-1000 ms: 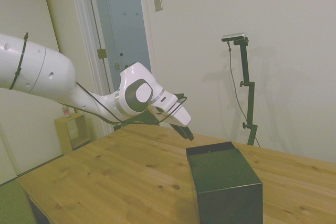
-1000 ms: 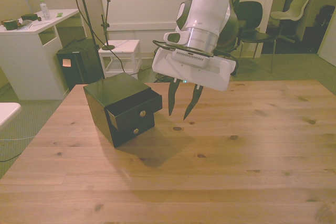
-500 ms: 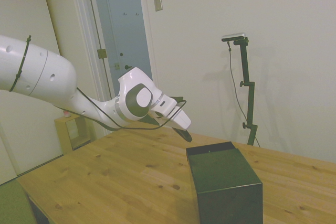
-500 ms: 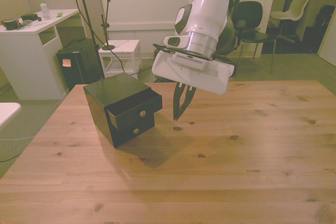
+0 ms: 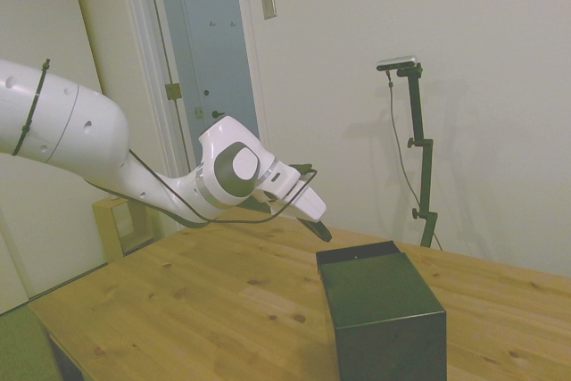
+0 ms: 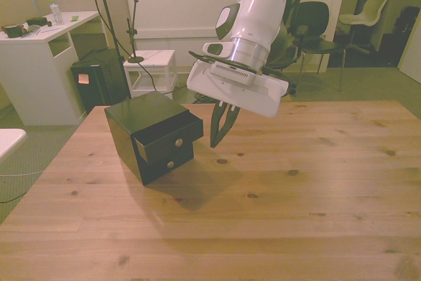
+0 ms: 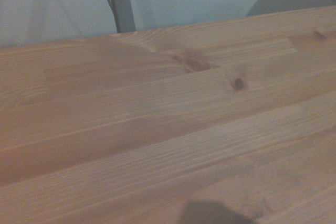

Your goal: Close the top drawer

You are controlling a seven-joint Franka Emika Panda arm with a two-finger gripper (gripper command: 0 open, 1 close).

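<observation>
The end effector (image 6: pixel 218 135) hangs above the desk (image 6: pixel 276 189) with its two dark fingers drawn together, clenched on nothing, tips pointing down and tilted toward the front view's left. In the side view the end effector (image 5: pixel 321 229) sits just off the far left upper corner of the black cabinet (image 5: pixel 379 310), apart from it. From the front it is a little to the right of the top drawer (image 6: pixel 168 137), not touching.

The top drawer stands pulled out partway from the cabinet (image 6: pixel 152 133), its front face ahead of the lower drawer (image 6: pixel 172 160) beneath it. Each drawer front carries a small round knob; the upper knob (image 6: pixel 178 141) faces toward the front view's lower right. The cabinet rests on the desk toward the front view's left, turned at an angle to the desk's edge.

The wrist view shows bare wooden planks of the desk (image 7: pixel 157 129) with a dark knot (image 7: pixel 239 83), somewhat blurred, and the wall and a stand's pole along the top.

Behind the desk stand a white table (image 6: pixel 46 64), a dark chair (image 6: pixel 316 27) and a pale chair (image 6: pixel 371 8).
</observation>
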